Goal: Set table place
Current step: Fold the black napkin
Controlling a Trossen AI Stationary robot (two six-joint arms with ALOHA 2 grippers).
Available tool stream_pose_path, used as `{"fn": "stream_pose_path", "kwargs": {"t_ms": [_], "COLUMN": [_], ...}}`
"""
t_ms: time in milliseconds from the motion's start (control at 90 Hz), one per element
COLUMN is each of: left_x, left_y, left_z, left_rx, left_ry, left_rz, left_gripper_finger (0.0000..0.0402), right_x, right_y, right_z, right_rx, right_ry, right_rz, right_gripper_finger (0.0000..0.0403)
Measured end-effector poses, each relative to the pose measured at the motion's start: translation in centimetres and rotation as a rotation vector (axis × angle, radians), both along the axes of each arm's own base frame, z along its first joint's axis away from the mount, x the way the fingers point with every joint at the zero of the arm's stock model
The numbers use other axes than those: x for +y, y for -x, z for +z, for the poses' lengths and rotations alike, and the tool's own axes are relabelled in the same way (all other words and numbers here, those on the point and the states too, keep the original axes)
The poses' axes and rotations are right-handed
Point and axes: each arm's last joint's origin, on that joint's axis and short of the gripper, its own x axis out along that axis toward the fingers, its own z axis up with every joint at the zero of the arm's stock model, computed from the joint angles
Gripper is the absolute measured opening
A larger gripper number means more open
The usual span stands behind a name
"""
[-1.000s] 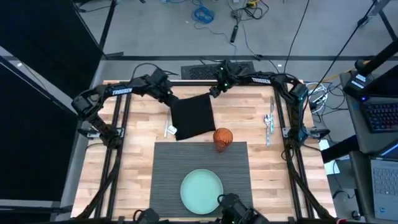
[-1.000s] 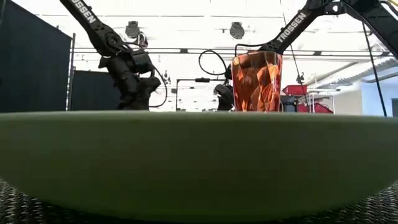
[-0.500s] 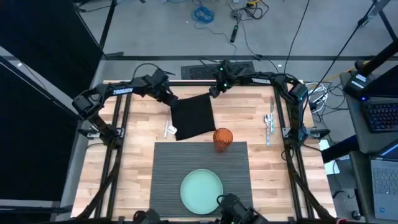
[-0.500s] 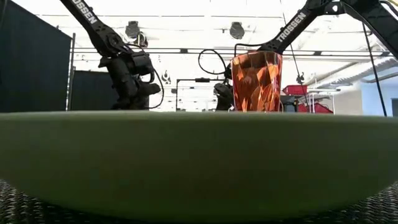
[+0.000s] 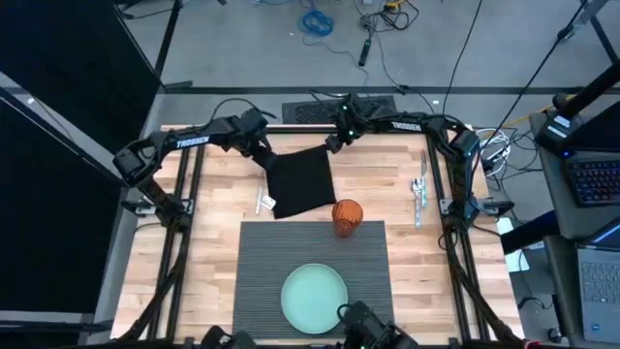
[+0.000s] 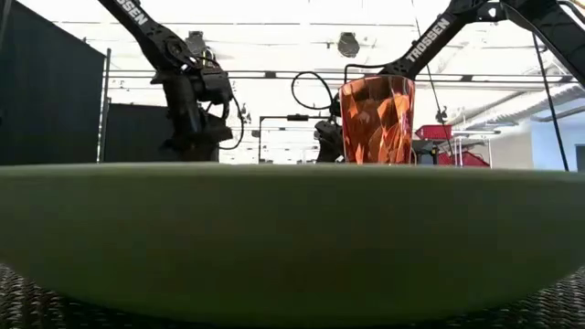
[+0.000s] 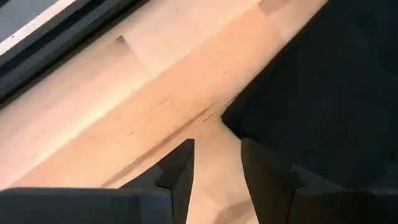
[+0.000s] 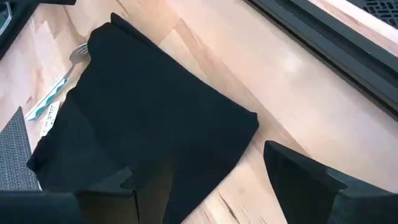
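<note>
1. Placemat: flat on the wooden tabletop, at 6 o'clock of table centre, long side running along the near edge.
2. Pale green plate sits on the placemat's near half. Orange faceted glass stands upright on the placemat's far edge, towards 1 o'clock from the plate.
3. Black napkin lies off the placemat at 11 o'clock from the glass, its near corner by the placemat's far edge.
4. Left gripper: at the napkin's far-left corner, fingers a narrow gap apart, nothing between them; the corner lies just ahead of the tips.
5. Right gripper: at the napkin's far-right corner, fingers spread wide, holding nothing.
6. Fork at 9 o'clock of the napkin's near corner, partly under it. More cutlery at 3 o'clock, near the right table edge.
</note>
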Motion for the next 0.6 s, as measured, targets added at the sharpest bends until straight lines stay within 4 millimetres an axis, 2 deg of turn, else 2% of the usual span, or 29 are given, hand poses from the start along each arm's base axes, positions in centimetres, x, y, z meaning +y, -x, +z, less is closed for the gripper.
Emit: {"fn": "stream_pose_path", "kwargs": {"t_ms": [122,444,600], "left_x": [0.1,0.5,0.4], "left_y": [-0.2,-1.3,-1.8], "left_z": [-0.4,-4.3,-5.3], "left_rx": [-0.006,0.07,0.09], "left_ry": [0.019,0.111,0.108], "left_rz": [-0.005,0.031,0.022], "left_gripper_finger": [0.0119,0.0119,0.0119], "right_x": [0.0,-0.1,0.0], "right_y": [0.0,0.1,-0.1], "right_z": [0.0,-0.1,-0.1], "right_rx": [0.003,0.039,0.04], "right_ry": [0.0,-0.026,-0.023], "right_rz": [-0.01,-0.132,-0.13], "right_gripper_finger": [0.0232,0.0231,0.0231]}}
